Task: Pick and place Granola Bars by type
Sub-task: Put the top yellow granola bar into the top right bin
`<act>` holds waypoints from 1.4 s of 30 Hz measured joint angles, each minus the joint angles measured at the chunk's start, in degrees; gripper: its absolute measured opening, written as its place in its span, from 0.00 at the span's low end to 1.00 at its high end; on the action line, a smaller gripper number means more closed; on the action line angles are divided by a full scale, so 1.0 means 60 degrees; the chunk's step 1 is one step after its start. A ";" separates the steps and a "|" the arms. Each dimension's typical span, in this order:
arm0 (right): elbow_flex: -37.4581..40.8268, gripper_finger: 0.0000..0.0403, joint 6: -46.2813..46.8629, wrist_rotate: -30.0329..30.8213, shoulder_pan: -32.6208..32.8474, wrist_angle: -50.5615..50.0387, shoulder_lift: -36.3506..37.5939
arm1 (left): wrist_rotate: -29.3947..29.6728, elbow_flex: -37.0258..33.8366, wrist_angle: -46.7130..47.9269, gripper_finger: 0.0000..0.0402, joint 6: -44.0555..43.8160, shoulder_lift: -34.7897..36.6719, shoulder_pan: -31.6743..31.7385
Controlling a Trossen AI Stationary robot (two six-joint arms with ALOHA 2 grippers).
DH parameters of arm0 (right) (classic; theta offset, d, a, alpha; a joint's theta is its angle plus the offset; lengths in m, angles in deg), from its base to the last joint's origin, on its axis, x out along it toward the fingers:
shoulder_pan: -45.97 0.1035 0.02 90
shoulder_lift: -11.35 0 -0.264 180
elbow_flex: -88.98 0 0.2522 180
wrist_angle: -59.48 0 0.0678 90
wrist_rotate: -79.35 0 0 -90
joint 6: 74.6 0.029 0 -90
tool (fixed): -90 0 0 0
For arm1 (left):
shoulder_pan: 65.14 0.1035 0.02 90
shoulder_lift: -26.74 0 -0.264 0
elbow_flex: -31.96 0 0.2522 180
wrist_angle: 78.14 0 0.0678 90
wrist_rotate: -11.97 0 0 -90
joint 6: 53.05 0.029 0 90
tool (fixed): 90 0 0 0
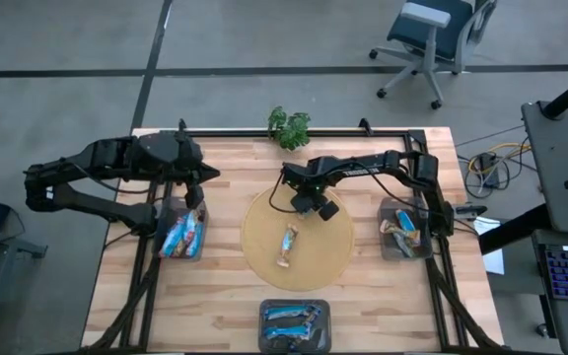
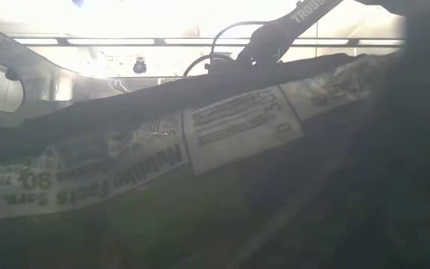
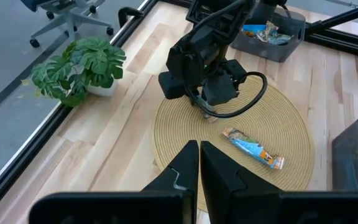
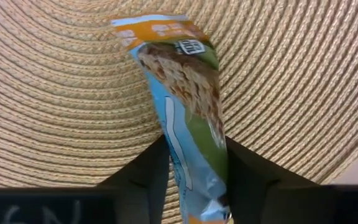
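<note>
Over the round woven mat (image 1: 335, 258), my right gripper (image 1: 311, 204) is closing on one granola bar (image 4: 185, 87), light blue and green with an orange end. A second bar (image 1: 288, 245) lies flat on the mat, apart from that gripper. More bars fill the left bin (image 1: 181, 235), the right bin (image 1: 405, 229) and the near bin (image 1: 294, 323). My left gripper (image 3: 199, 155) is shut and holds nothing. It hangs above the table just beyond the left bin. In the low view a wrapper with a printed label (image 2: 237, 127) blocks most of the picture. My right gripper has the bar between its two closing fingers (image 4: 148, 177). The fingers come from above, pointing down at the mat. The bar lies flat on the mat, across the direction the fingers point.
A small potted plant (image 1: 289, 126) stands at the table's far edge. A black frame rail (image 1: 264, 133) runs around the table. Bare wood shows between the mat and the bins. An office chair (image 1: 432, 35) stands on the floor beyond the table.
</note>
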 joint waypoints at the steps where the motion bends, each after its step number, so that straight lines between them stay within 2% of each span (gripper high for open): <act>1: 0.0000 0.29 -0.0004 0.0006 0.0000 0.0001 -0.0001 | -0.0002 0.0000 0.0000 0.00 -0.0004 0.0000 0.0000; 12: 0.0004 0.11 0.0147 0.0065 0.0000 -0.0087 0.0015 | -0.0002 0.0000 0.0002 0.00 -0.0013 0.0000 -0.0001; 23: -0.0732 0.08 0.0599 0.0334 0.0003 -0.1520 0.0047 | -0.0004 0.0000 -0.0168 0.00 -0.0014 0.0000 0.0000; 29: -0.1711 0.08 0.1165 0.0326 0.0004 -0.2929 0.0051 | -0.0004 0.0000 -0.0200 0.00 -0.0011 0.0000 -0.0002; 37: -0.3749 0.08 0.2121 0.0253 0.0018 -0.4915 0.0055 | -0.0004 0.0004 -0.0210 0.00 -0.0011 0.0000 -0.0001; 42: -0.5138 0.08 0.2817 -0.0298 0.0068 -0.5827 0.0103 | -0.0004 0.0004 -0.0212 0.00 -0.0011 0.0000 0.0000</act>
